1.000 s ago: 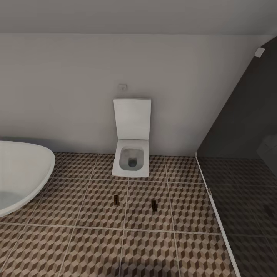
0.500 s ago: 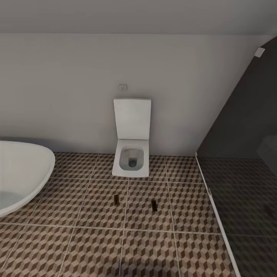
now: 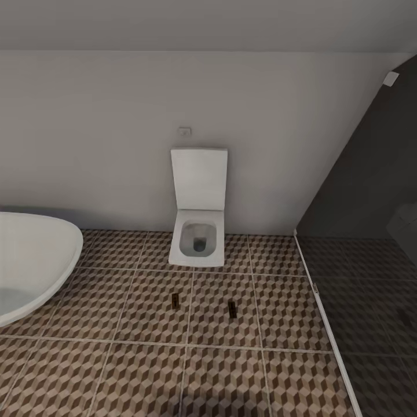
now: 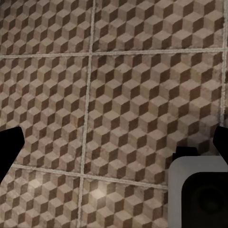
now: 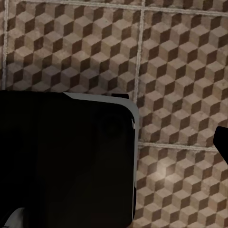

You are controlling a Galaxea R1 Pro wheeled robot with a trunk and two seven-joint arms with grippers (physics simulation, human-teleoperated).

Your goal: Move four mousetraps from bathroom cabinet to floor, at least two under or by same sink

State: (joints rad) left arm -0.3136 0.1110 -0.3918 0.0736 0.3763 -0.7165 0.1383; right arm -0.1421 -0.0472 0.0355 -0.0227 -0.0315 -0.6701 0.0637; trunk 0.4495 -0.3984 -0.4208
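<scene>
**On the bathroom floor: two traps down**

Head view: cube-patterned bathroom floor (image 3: 145, 370), white tub (image 3: 29, 260) at left, toilet (image 3: 198, 231) against the far wall, dark glass screen (image 3: 370, 231) at right. Two mousetraps (image 3: 175, 299) (image 3: 232, 308) lie flat, side by side, near the toilet.

Wrist views: tiles close up; left gripper (image 4: 114, 142) fingers spread wide. Right gripper: only one dark fingertip (image 5: 223, 142) visible; state cannot be told. Traps well apart from both.
</scene>
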